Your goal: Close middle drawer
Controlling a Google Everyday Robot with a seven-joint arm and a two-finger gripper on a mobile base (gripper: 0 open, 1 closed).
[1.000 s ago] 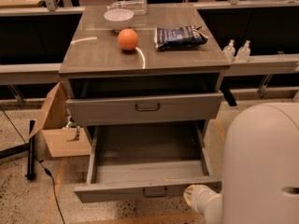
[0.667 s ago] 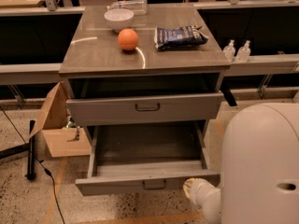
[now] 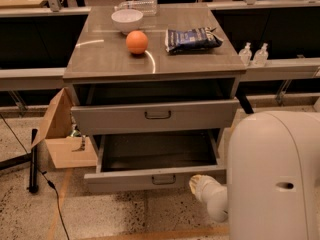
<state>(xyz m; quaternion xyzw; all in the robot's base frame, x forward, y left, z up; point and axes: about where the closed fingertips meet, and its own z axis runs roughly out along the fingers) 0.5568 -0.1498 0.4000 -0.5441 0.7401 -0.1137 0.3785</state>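
Observation:
The middle drawer (image 3: pixel 150 180) is the lower of the two open grey drawers. It stands pulled out, its deep tray is empty, and a small dark loop handle (image 3: pixel 164 179) sits at the centre of its front. The top drawer (image 3: pixel 155 116) above it, with a taller and wider front, is also slightly open. The lowest drawer is hidden beneath. My gripper (image 3: pixel 198 184), at the end of my white arm, is at the right end of the middle drawer's front, touching or nearly touching it.
On the cabinet top (image 3: pixel 100 59) are an orange (image 3: pixel 136 42), a white bowl (image 3: pixel 127 20) and a dark snack bag (image 3: pixel 192 39). A cardboard box (image 3: pixel 62 134), a black pole (image 3: pixel 33 159) and a cable lie on the floor at left. My white body (image 3: pixel 275 179) fills the lower right.
The middle drawer has slid in toward the cabinet, so less of its tray shows. My gripper has moved forward with its front.

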